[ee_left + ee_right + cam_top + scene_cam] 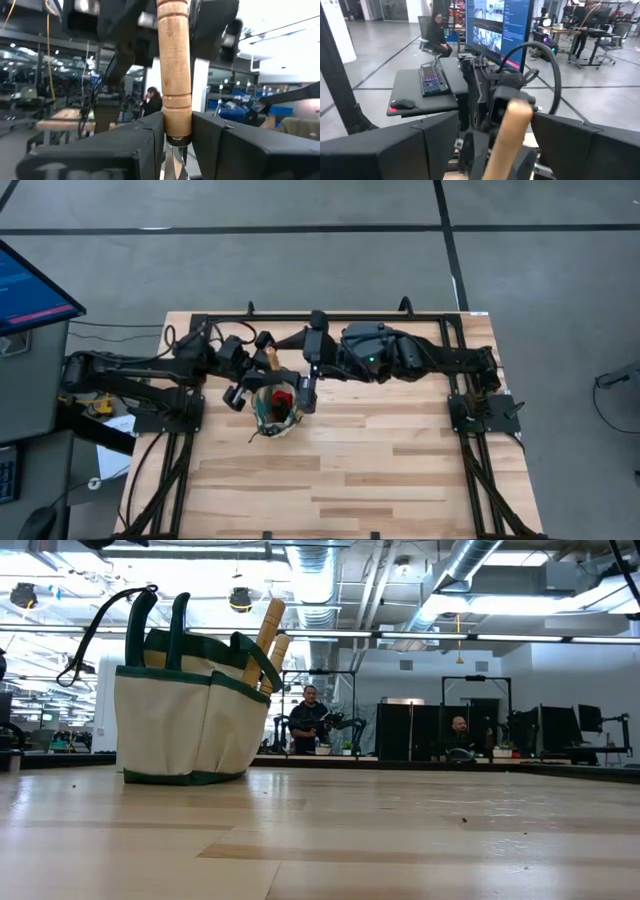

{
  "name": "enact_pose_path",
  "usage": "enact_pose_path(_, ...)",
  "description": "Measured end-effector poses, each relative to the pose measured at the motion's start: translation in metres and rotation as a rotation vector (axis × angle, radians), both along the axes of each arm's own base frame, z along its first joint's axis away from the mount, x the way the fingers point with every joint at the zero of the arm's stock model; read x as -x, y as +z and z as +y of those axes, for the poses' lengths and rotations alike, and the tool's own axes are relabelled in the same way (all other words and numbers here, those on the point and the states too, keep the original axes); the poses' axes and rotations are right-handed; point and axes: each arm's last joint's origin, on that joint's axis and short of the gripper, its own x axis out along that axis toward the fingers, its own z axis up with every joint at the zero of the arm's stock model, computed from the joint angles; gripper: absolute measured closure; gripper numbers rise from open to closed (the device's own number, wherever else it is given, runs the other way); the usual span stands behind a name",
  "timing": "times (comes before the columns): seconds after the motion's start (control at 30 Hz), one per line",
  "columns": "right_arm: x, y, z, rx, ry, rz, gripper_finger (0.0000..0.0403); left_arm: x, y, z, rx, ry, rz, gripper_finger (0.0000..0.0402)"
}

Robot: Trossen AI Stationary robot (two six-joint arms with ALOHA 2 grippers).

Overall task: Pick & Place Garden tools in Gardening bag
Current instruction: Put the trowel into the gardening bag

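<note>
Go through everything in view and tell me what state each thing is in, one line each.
Gardening bag: upright on the table, handles up, open at the top.
Wooden-handled trowels: two handles sticking out of the bag, tilted.
Trowel: clamped at its handle between the left hand's fingers.
Left hand: shut on the trowel, high above the bag.
Right hand: fingers apart either side of a wooden handle, not closed on it.
Red tool: inside the bag.
</note>
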Motion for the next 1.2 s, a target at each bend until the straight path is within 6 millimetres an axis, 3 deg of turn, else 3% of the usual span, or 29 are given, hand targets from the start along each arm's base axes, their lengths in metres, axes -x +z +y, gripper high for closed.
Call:
enact_pose_path(0.17,-0.015,-0.017,-0.005,0.009,-0.015,0.056,0.0159,-0.003,-0.003,0.0,-0.01,0.009,0.01,0.0339)
enact_pose_path(0.47,-0.017,-0.018,-0.005,0.025,-0.014,0.057,0.0164,-0.001,-0.001,0.001,-0.026,0.033,0.001,0.0339)
enact_pose_path(0.7,-0.016,-0.017,-0.005,0.018,-0.018,0.051,0.0231,-0.001,-0.001,0.001,-0.027,0.033,-0.004,0.0339)
enact_pose_path(0.9,-0.016,-0.017,-0.005,-0.011,-0.019,0.048,0.0343,-0.001,-0.001,0.001,-0.035,0.036,-0.007,0.0339)
enact_pose_path(1.2,-0.016,-0.015,-0.003,0.007,-0.011,0.033,0.0342,0.0,0.0,0.001,-0.027,0.033,-0.006,0.0324)
